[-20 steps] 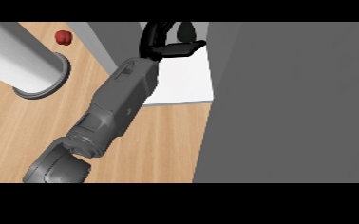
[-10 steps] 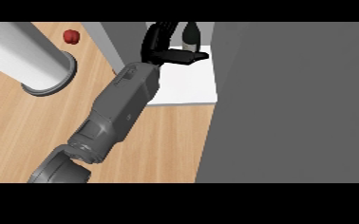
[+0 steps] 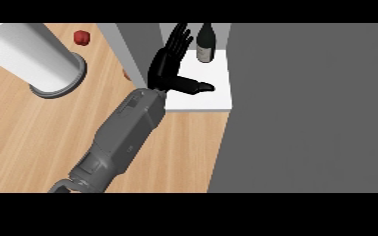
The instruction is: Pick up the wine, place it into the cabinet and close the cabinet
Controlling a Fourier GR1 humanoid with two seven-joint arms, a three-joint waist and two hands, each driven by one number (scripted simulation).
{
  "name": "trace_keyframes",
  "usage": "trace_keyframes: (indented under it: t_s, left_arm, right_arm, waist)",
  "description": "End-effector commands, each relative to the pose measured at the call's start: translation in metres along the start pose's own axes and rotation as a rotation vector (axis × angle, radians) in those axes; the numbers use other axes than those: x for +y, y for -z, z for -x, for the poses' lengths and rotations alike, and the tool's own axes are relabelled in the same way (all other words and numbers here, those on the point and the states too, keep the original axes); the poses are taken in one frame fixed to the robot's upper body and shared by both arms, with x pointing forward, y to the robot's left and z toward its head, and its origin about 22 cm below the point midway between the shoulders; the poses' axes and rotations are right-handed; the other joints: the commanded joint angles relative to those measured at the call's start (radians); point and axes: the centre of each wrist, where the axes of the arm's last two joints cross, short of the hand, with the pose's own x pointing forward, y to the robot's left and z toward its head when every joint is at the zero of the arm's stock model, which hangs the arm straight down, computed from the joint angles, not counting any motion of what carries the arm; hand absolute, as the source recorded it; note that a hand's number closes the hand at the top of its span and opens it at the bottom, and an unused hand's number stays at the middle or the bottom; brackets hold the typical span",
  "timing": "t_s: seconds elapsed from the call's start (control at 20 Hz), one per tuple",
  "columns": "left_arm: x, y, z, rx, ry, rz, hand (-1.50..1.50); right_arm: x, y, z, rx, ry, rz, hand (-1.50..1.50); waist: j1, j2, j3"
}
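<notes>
1. On a wooden kitchen counter (image 3: 184, 150), a robot's hand (image 3: 168, 67) stands inside a white-floored cabinet (image 3: 210, 87), its fingers (image 3: 177, 37) straight and spread, the thumb stuck out to the side, holding nothing. Only one forearm shows, entering from the lower left of the head view; which arm it is cannot be settled from this view alone, though its place suggests the left.

2. The wine (image 3: 205, 42), a dark bottle with a pale label, stands upright at the back of the cabinet's white floor, just beside the fingertips and apart from them.

3. With the bottle already set down inside, the step in hand appears to be drawing the hand out and shutting the cabinet.

4. Done well, the hand backs straight out toward the counter, fingers kept flat and away from the bottle, so that nothing brushes it and tips it.

5. A large grey panel (image 3: 303, 105) fills the view's right side and looks to be the cabinet door; the hand needs to be fully clear of the opening before that panel is swung.

6. A white cylinder (image 3: 37, 55) and a small red object (image 3: 82, 38) sit well apart on the counter to the left, out of the way.
</notes>
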Motion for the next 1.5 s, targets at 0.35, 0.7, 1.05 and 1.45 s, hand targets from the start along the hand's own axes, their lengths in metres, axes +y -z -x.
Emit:
trace_keyframes:
  t_s: [0.35, 0.7, 1.05, 1.45]
  left_arm:
    - [-0.009, -0.077, 0.019, 0.019, -0.053, -0.01, -1.5]
    - [0.0, -0.124, 0.002, 0.039, -0.112, -0.015, -1.5]
    - [0.032, -0.157, -0.022, -0.008, -0.14, -0.046, -1.5]
    - [0.073, -0.193, -0.035, -0.045, -0.089, -0.057, -1.5]
  right_arm:
    - [-0.004, -0.013, -0.048, -0.005, 0.096, 0.034, -1.5]
    - [-0.007, -0.013, -0.054, -0.034, 0.078, 0.006, -1.5]
    - [-0.004, -0.016, -0.048, 0.0, 0.055, -0.107, -1.5]
    - [-0.002, -0.011, -0.042, 0.03, 0.108, -0.332, -1.5]
  waist:
    - [0.018, 0.0, 0.001]
    - [0.014, 0.003, 0.001]
    - [-0.002, 0.01, 0.001]
    - [0.014, 0.017, 0.0]
